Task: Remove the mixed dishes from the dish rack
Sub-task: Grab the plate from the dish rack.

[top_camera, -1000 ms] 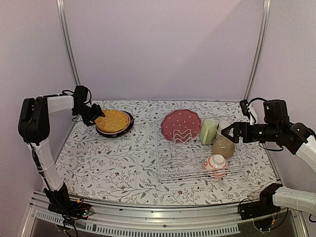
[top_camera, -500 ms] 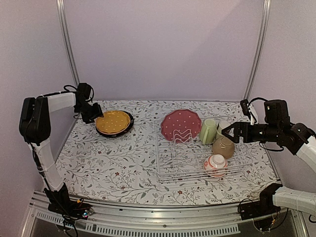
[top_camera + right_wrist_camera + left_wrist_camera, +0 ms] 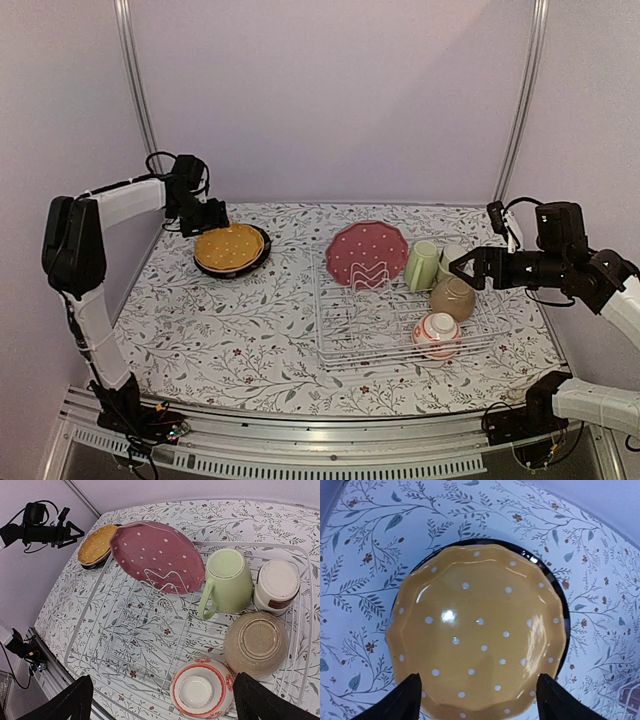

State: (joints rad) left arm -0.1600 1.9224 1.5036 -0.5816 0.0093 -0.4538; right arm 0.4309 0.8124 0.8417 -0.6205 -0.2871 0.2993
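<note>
The white wire dish rack (image 3: 340, 345) holds an upright maroon dotted plate (image 3: 366, 253), a pale green cup (image 3: 421, 265), a small grey-white cup (image 3: 452, 254), an upturned tan bowl (image 3: 453, 297) and an upturned white-and-red bowl (image 3: 437, 335). The orange plate (image 3: 230, 246) lies on a dark-rimmed plate (image 3: 556, 587) on the cloth at the left. My left gripper (image 3: 215, 215) is open and empty just above the orange plate (image 3: 477, 630). My right gripper (image 3: 462, 268) is open and empty above the rack's right side (image 3: 135, 630).
The floral tablecloth (image 3: 240, 320) covers the table. Metal frame posts (image 3: 140, 100) stand at the back corners by the lilac walls. In the right wrist view the left arm's gripper (image 3: 65, 532) hangs beyond the orange plate (image 3: 95, 545).
My left gripper has risen and moved right, from the orange plate's left rim to above its back edge. The right arm and the dishes have not moved.
</note>
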